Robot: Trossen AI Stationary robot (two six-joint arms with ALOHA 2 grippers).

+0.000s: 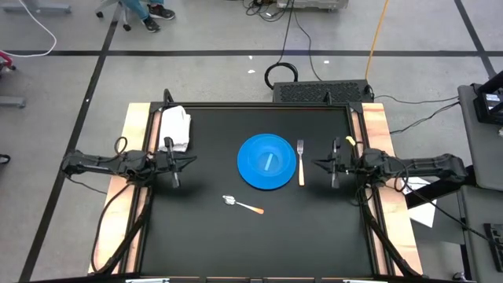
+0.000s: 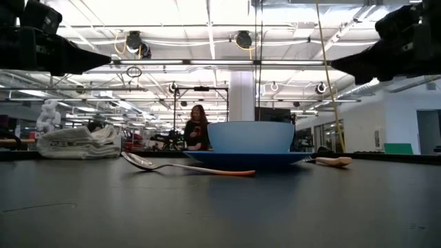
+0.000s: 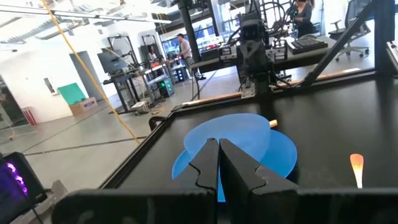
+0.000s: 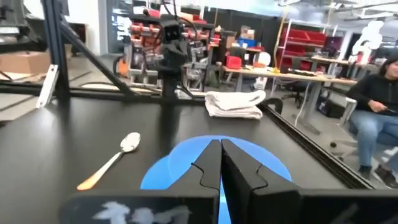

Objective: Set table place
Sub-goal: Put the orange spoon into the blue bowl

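The black tabletop point(image 1: 204, 244) filled the middle of the high view, with light wooden strips along its 9 o'clock and 3 o'clock edges. Seen from above, the left gripper point(image 1: 174, 163) hung over the tabletop's 9 o'clock edge, empty, its fingers point(image 3: 208, 163) pressed together in the left wrist view. Just beyond it toward 11 o'clock lay a folded white cloth point(image 1: 174, 128), near the tabletop's far left corner. In the low view the cloth point(image 2: 79, 142) sat crumpled at the far left.

Toward 6 o'clock of the tabletop's centre lay a spoon point(image 1: 241, 204) with a silver bowl and an orange handle, pointing slantwise. At the centre stood a blue bowl point(image 1: 268, 161) on a blue plate point(image 1: 250, 174); the low view showed the bowl point(image 2: 251, 136) resting upright on the plate point(image 2: 248, 158). Just beside the plate at 3 o'clock lay a fork point(image 1: 300, 163), its tines toward 12 o'clock and its handle orange.

The right gripper point(image 1: 334, 165) hovered by the tabletop's 3 o'clock edge, near the fork and apart from it, holding nothing, with its fingers point(image 4: 208, 163) clenched together in the right wrist view. A seated person point(image 4: 373, 118) showed beyond the tabletop.
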